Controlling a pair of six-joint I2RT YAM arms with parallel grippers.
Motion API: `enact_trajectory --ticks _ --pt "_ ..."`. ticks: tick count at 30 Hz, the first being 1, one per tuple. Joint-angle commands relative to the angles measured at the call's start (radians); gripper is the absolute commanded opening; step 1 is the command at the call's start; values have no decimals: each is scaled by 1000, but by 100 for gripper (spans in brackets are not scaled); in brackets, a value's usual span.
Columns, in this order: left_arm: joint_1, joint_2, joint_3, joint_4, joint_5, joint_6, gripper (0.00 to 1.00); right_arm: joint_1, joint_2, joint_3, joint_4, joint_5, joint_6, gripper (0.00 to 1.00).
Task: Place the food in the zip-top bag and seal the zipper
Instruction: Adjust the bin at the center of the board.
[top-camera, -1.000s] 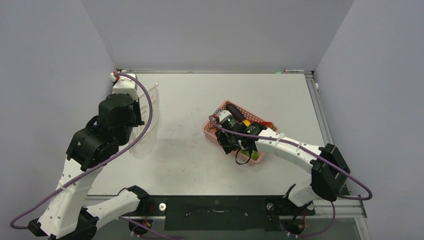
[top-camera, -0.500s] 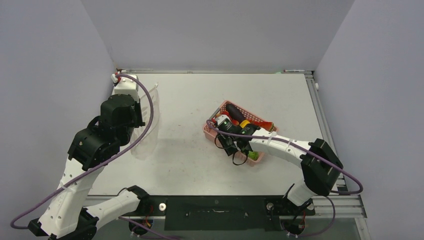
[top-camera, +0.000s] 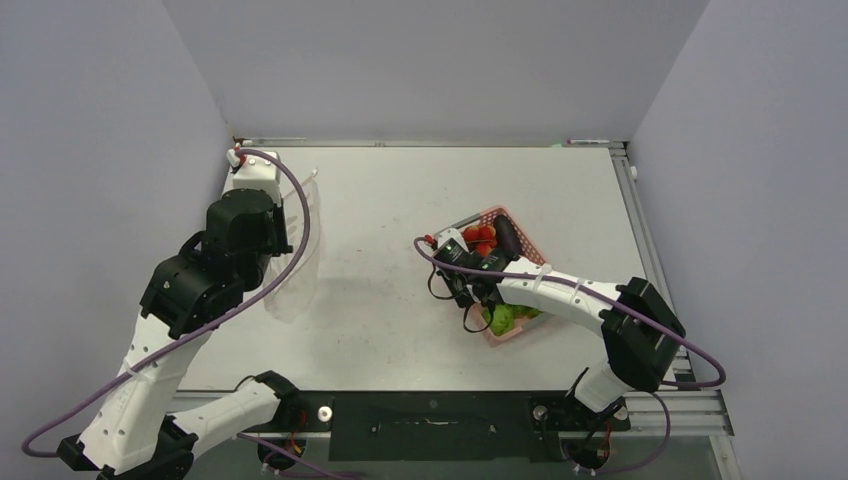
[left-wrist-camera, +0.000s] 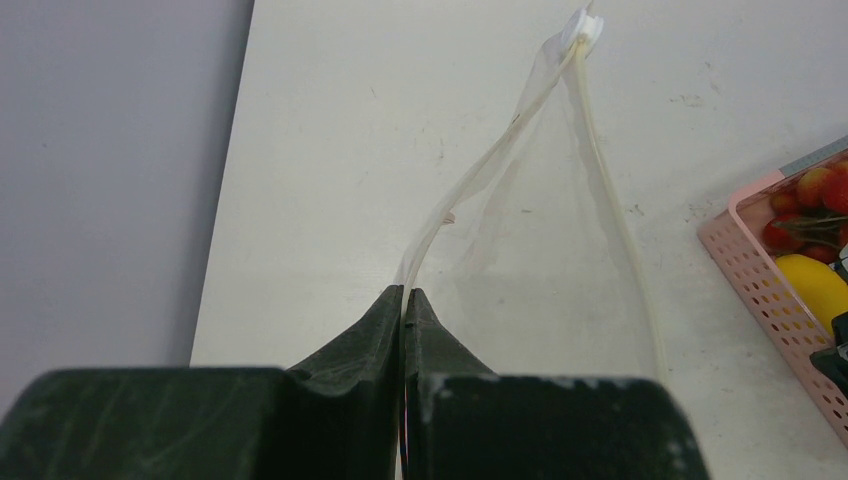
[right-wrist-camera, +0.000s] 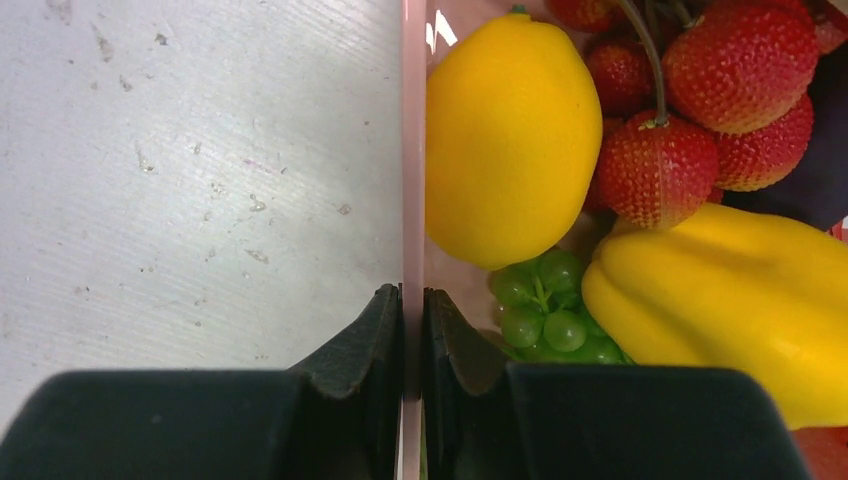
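The zip-top bag (left-wrist-camera: 540, 230) is thin, floppy film, light and probably slippery, so its stiffer zipper (left-wrist-camera: 612, 200) looks the safest place to hold; it hangs over the tabletop (top-camera: 400, 200) well left of the pink basket (left-wrist-camera: 750, 270), with the left claw (left-wrist-camera: 403, 300) pinched shut on one lip of that strip. The food (right-wrist-camera: 505, 130) seems light, hard and smooth, and lies inside the basket. The right claw (right-wrist-camera: 412, 300) is clamped on the basket's bag-side wall, not on any fruit
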Motion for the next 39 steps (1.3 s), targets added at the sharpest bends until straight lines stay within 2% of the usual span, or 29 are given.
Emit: enact_trajectory --ticks 1,8,18,24,27,29,31,39 --pt "6 8 -6 33 11 -7 0 -2 -33 37 4 115 77 5" --pt "6 36 -6 41 -14 6 0 -54 -7 84 -24 160 182 5" --pt "1 112 7 49 -4 19 0 -134 24 60 19 160 233 5" --pt "-60 160 -35 78 -6 -28 0 -139 49 71 51 124 248 6" --pt "-106 185 -52 92 -23 -54 0 -139 45 83 51 116 246 15" --pt "-132 202 -57 95 -30 -71 0 -139 33 93 39 120 244 36" --pt "-152 217 -65 107 -28 -85 0 -139 8 99 31 124 244 47" --pt "-200 260 -86 151 12 -143 0 -139 -142 173 7 75 248 57"
